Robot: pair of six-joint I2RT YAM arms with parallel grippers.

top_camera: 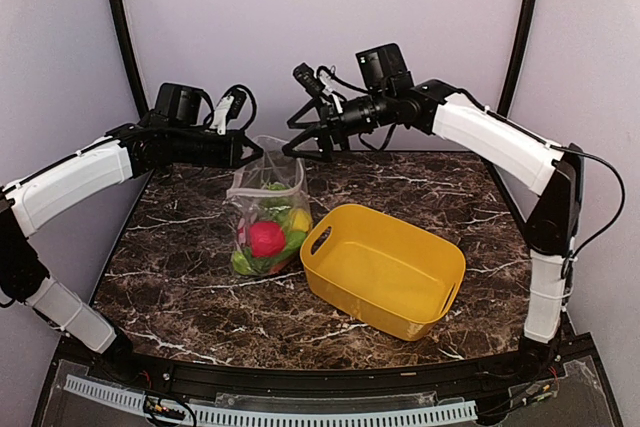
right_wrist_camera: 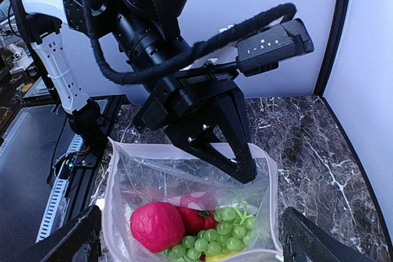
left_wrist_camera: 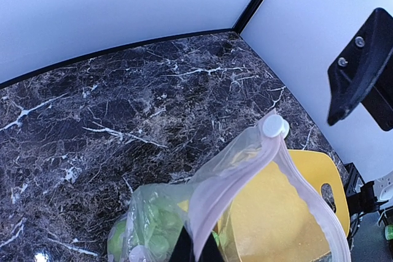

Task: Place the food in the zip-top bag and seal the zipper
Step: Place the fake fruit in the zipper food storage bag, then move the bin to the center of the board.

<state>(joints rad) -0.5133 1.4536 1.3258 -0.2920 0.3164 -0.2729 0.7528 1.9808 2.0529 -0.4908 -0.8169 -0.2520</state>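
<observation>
Two hands are working at the bag's mouth. The left hand (top_camera: 250, 154) is clamping down on the zipper (left_wrist_camera: 233, 173), gripping the pinkish strip at one corner and holding the zip-top bag (top_camera: 268, 209) upright with its bottom resting on the counter (top_camera: 180, 247). The right hand (top_camera: 303, 147) is hovering just beside the opposite corner with its fingers spread wide, gripping nothing. The white slider tab (left_wrist_camera: 274, 126) is sitting at that far end of the strip, and the mouth is gaping open (the right wrist view is looking straight down into it). The food (top_camera: 268, 237) is lying inside the bag: a red ball (right_wrist_camera: 156, 225), a green grape bunch (right_wrist_camera: 224, 234) and something yellow. A yellow basket (top_camera: 385, 267) is sitting just beside the bag on the counter, on its right in the overhead view.
</observation>
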